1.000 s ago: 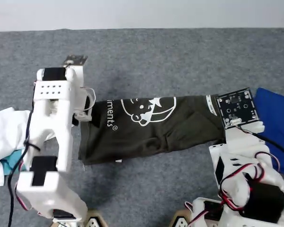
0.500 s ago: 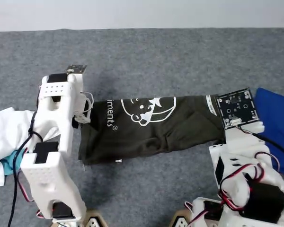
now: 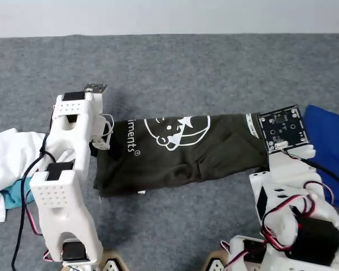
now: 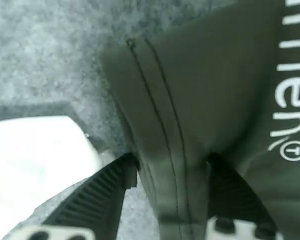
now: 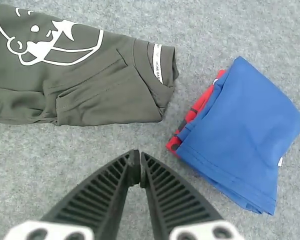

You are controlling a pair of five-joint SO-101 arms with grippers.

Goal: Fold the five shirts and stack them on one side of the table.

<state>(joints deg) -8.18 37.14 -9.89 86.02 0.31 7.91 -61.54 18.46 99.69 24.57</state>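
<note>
A dark olive shirt [image 3: 175,149] with a white print lies folded lengthwise across the middle of the grey table [image 3: 175,68]. My left gripper [image 3: 100,141] is at its left end. In the left wrist view the hemmed edge of that shirt [image 4: 190,90] bunches up between the two fingers [image 4: 110,187] of the left gripper [image 4: 170,167], which is still wide open and closing on it. My right gripper [image 5: 140,170] is shut and holds nothing; it hovers above bare table between the dark shirt's collar end [image 5: 155,65] and a folded blue shirt [image 5: 245,130].
The blue shirt [image 3: 327,149] lies on a red one [image 5: 192,117] at the right edge. A crumpled white shirt [image 3: 11,155] with a teal piece [image 3: 11,197] sits at the left edge. The right arm's body [image 3: 288,197] stands at the front right.
The left arm has drawn back toward the near edge and lowered, while its gripper stayed at the dark shirt's left end. The shirt and the right arm have not moved.
</note>
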